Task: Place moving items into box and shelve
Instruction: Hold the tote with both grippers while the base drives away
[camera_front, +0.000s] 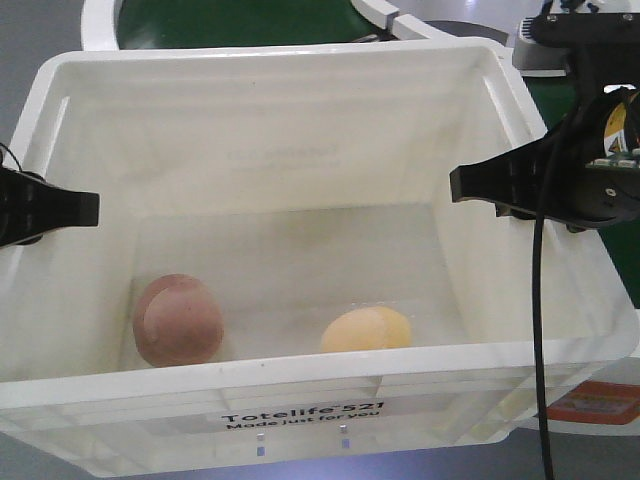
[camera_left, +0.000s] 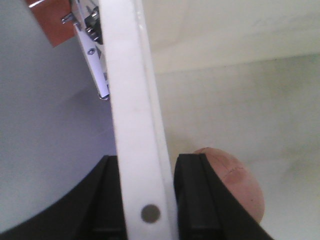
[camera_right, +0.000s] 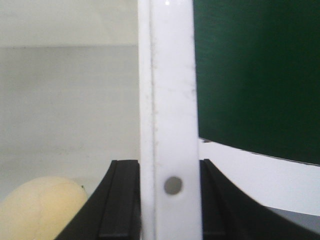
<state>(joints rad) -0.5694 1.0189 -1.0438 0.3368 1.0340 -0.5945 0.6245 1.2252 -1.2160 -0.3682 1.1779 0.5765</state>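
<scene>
White rectangular plastic tote (camera_front: 300, 365) fills front view, both fruits on its floor: reddish-brown egg-shaped fruit (camera_front: 178, 320) left, pale yellow-orange rounded fruit (camera_front: 367, 330) right, well apart. Left tool (camera_left: 145, 162) pinching left side rim; right tool (camera_right: 169, 165) pinching right side rim, one finger inside, one outside. Tote looks stiff, probably light. Smooth rim could slip and fruits roll, so lift level by opposite rims.

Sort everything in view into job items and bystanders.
Job: white tote; reddish-brown fruit; yellow fruit; left pincer and right pincer, each clamped on the tote's rim.
Bystanders: green surface; orange-red label.
</scene>
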